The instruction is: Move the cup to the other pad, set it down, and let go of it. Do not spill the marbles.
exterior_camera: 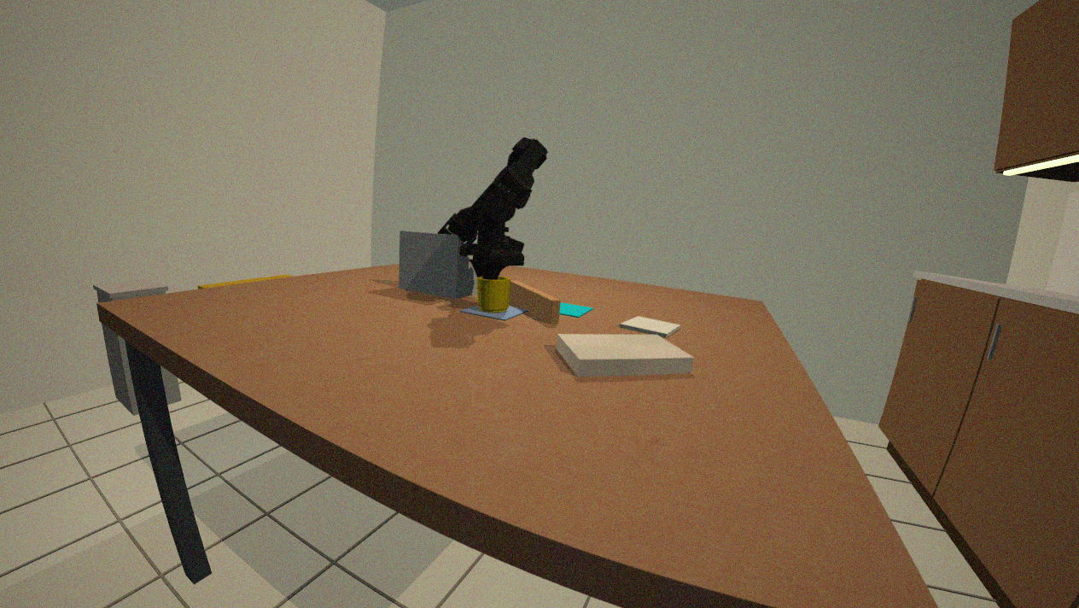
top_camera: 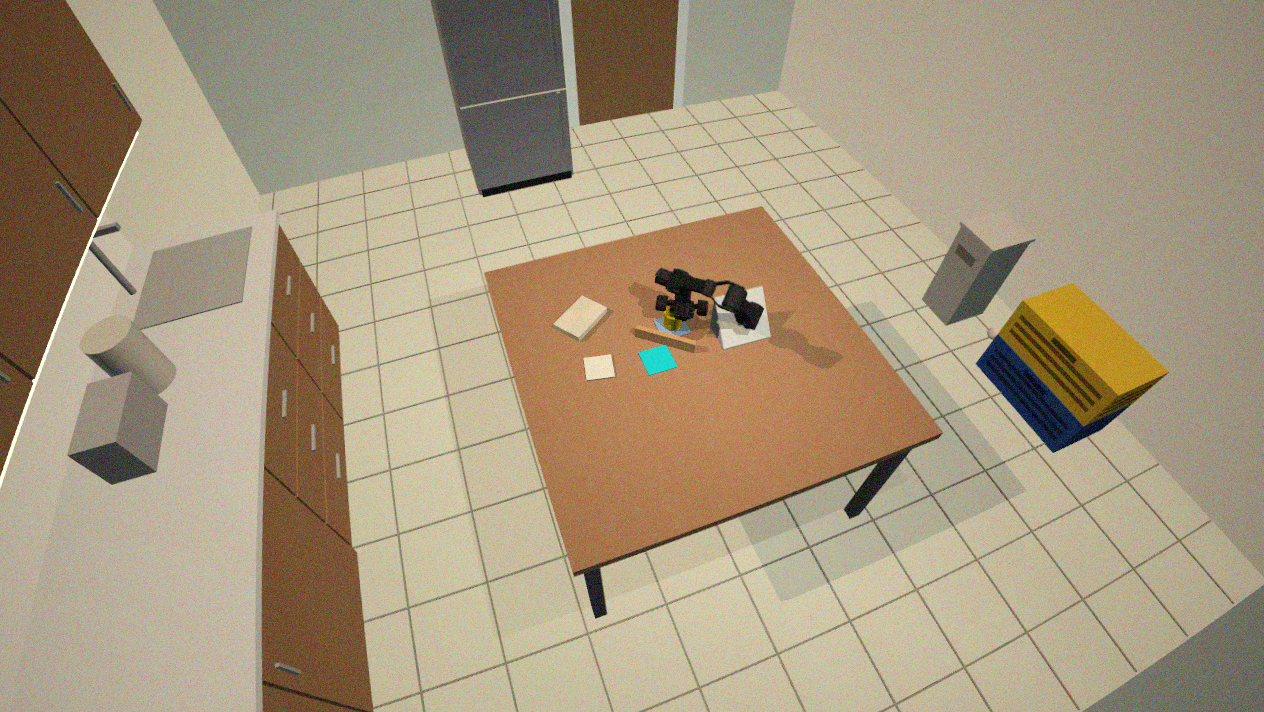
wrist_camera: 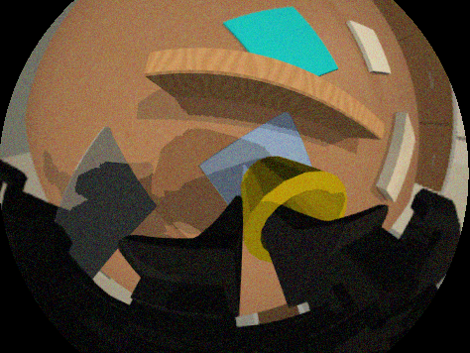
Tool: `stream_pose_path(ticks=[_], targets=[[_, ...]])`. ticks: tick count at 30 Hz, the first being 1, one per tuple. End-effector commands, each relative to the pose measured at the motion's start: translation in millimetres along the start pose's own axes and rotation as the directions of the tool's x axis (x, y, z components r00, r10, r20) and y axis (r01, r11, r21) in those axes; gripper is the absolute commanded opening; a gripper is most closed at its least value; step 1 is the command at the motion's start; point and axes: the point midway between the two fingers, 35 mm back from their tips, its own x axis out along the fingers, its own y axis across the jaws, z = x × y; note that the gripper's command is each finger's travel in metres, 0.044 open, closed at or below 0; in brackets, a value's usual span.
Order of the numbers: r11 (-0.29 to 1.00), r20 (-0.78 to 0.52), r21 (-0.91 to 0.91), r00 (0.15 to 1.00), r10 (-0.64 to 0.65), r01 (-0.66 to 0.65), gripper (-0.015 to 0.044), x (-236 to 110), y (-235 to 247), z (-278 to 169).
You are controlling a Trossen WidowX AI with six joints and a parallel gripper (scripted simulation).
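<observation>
Yellow cup (exterior_camera: 492, 294) directly under claw (exterior_camera: 492, 273), upright on light blue pad (exterior_camera: 494, 312), left-of-centre far part of table (exterior_camera: 422, 423). Claw closed on cup wall, one finger inside rim, one outside (wrist_camera: 198, 252). Wooden bar (exterior_camera: 537, 299) just right of cup; cyan pad (exterior_camera: 575, 309) beyond bar. Black arm (exterior_camera: 507, 192) bent over, elbow high, wrist pointing down onto cup.
</observation>
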Motion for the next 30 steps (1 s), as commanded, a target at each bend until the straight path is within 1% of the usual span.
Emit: stream_pose_path(ticks=[1,3,8,26,30], targets=[[1.0,0.0,-0.001,1.0,0.0,0.0,0.002,0,0,0],[1.0,0.0,-0.001,1.0,0.0,0.0,0.0,0,0,0],[1.0,-0.001,0.0,1.0,-0.001,0.001,0.0,-9,-1,0],[1.0,0.002,0.004,1.0,-0.004,0.003,0.0,-73,-2,0],[1.0,0.002,0.004,1.0,-0.003,0.003,0.0,-75,-1,1]])
